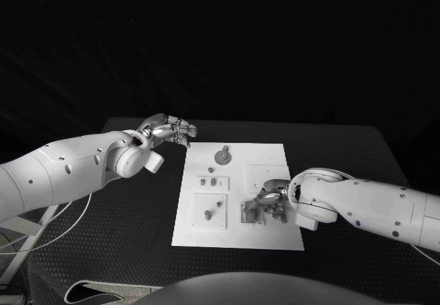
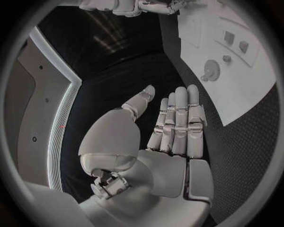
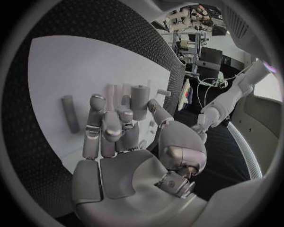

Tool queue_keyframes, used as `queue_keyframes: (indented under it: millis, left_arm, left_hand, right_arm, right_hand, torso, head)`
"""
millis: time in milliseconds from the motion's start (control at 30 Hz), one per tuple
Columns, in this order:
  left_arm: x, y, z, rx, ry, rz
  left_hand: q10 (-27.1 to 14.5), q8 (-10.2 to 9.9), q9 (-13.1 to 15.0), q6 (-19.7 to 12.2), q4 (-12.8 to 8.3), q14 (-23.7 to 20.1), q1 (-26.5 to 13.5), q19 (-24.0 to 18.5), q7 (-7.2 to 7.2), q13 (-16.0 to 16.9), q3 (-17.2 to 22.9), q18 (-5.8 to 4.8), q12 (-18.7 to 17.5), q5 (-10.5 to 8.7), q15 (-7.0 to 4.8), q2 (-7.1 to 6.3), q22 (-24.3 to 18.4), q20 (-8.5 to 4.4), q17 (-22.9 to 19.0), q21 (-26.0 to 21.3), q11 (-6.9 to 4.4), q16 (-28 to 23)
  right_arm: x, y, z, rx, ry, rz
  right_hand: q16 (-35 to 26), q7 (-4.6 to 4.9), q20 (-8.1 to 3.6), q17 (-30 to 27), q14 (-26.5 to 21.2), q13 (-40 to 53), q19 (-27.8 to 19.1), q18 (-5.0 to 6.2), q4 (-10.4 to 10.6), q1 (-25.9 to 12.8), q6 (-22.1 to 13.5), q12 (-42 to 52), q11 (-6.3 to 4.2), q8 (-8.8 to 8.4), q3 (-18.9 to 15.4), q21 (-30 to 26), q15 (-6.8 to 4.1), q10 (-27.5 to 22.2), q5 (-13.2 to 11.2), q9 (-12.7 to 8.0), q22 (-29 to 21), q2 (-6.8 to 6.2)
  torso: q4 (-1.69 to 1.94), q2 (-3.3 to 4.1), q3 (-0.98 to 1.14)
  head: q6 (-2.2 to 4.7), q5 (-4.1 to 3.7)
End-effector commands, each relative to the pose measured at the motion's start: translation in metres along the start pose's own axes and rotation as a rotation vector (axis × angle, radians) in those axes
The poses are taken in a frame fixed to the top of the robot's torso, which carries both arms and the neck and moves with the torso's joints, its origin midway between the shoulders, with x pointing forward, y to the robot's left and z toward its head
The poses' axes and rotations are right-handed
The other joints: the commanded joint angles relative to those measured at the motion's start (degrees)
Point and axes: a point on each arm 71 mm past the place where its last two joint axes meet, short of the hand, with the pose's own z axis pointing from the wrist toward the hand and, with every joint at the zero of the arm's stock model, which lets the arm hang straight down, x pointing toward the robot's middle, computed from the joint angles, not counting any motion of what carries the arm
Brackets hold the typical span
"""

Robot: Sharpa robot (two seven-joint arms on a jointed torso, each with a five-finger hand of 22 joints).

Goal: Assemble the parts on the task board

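Note:
The white task board (image 1: pixel 266 155) lies in the middle of the black table. On it are grey parts: a round disc (image 1: pixel 224 155), two small pieces (image 1: pixel 213 183) and a plate with pegs (image 1: pixel 209 213). My right hand (image 1: pixel 272 198) is low over the board's near right part, beside a bracket (image 1: pixel 249 214). In the right wrist view its thumb and a finger pinch an upright grey peg (image 3: pixel 139 101); another peg (image 3: pixel 70 120) lies on the board (image 3: pixel 65 71). My left hand (image 1: pixel 168 131) hovers off the board's far left corner, fingers straight and holding nothing (image 2: pixel 177 123).
The black table (image 1: pixel 119 216) extends on both sides of the board. The left wrist view shows the board (image 2: pixel 248 90) with the disc (image 2: pixel 210 71) and my right arm (image 2: pixel 130 5) beyond it. A cable (image 1: pixel 55 232) hangs at the table's left edge.

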Motion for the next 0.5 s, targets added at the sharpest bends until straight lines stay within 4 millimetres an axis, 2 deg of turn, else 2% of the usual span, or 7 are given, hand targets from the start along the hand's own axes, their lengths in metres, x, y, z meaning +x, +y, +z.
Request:
queue_keyframes:
  millis: [33,100,267,500]
  left_arm:
    - [0.0022,-0.0015,0.0003,0.009,0.017,-0.001]
    - [0.0021,-0.0014,0.0002,0.008,0.017,-0.001]
    - [0.0020,-0.0014,0.0002,0.008,0.017,-0.001]
    - [0.0025,-0.0015,0.0004,0.008,0.018,-0.001]
  left_hand:
    - [-0.30,-0.18,-0.06,-0.36,0.13,0.06,-0.18,-0.08,-0.13,-0.06,-0.36,0.91,-0.24,-0.19,0.32,0.23,-0.06,0.39,0.10,-0.20,-0.09,-0.36]
    - [-0.30,-0.18,-0.06,-0.36,0.13,0.06,-0.18,-0.08,-0.13,-0.06,-0.36,0.91,-0.24,-0.19,0.32,0.23,-0.07,0.39,0.10,-0.20,-0.09,-0.37]
    - [-0.30,-0.19,-0.06,-0.37,0.13,0.06,-0.18,-0.08,-0.13,-0.06,-0.36,0.91,-0.24,-0.19,0.32,0.23,-0.07,0.39,0.11,-0.19,-0.09,-0.37]
    - [-0.31,-0.19,-0.06,-0.37,0.13,0.06,-0.17,-0.09,-0.13,-0.07,-0.37,0.92,-0.24,-0.19,0.32,0.24,-0.08,0.39,0.13,-0.19,-0.08,-0.38]
  right_arm:
    - [0.0024,-0.0003,0.0010,0.002,0.015,-0.007]
    - [0.0024,-0.0004,0.0014,0.002,0.012,-0.005]
    - [0.0030,0.0000,0.0018,-0.001,0.014,-0.005]
    - [0.0034,-0.0001,0.0024,0.000,0.010,-0.002]
  right_hand:
    - [-0.03,0.67,0.38,-0.10,-0.54,-0.11,-0.17,0.90,0.01,-0.54,0.20,-0.29,0.16,-0.27,0.40,-0.25,-0.05,-0.19,0.00,0.01,1.13,-0.15]
    - [-0.04,0.72,0.41,-0.14,-0.61,-0.14,-0.22,0.90,0.00,-0.64,0.12,-0.37,0.20,-0.39,0.42,-0.27,-0.01,-0.26,0.00,0.00,1.14,-0.38]
    - [-0.06,0.90,0.50,-0.27,-0.86,-0.27,-0.37,0.90,0.18,-1.24,-0.27,-0.62,0.37,-0.88,0.44,-0.37,0.14,-0.53,0.00,-0.04,1.12,-1.90]
    - [0.02,1.02,0.53,-0.40,-0.97,-0.33,-0.35,0.90,0.93,-2.05,-0.42,-0.69,0.49,-1.27,0.83,-0.45,0.25,-0.60,0.00,-0.05,1.08,-2.96]
  torso:
    - [0.02,0.00,0.01]
    - [0.03,0.01,0.02]
    - [0.03,0.01,0.02]
    - [0.03,0.02,0.01]
  head:
    - [-0.08,0.01]
    - [-0.09,0.03]
    - [-0.09,0.03]
    - [-0.17,0.11]
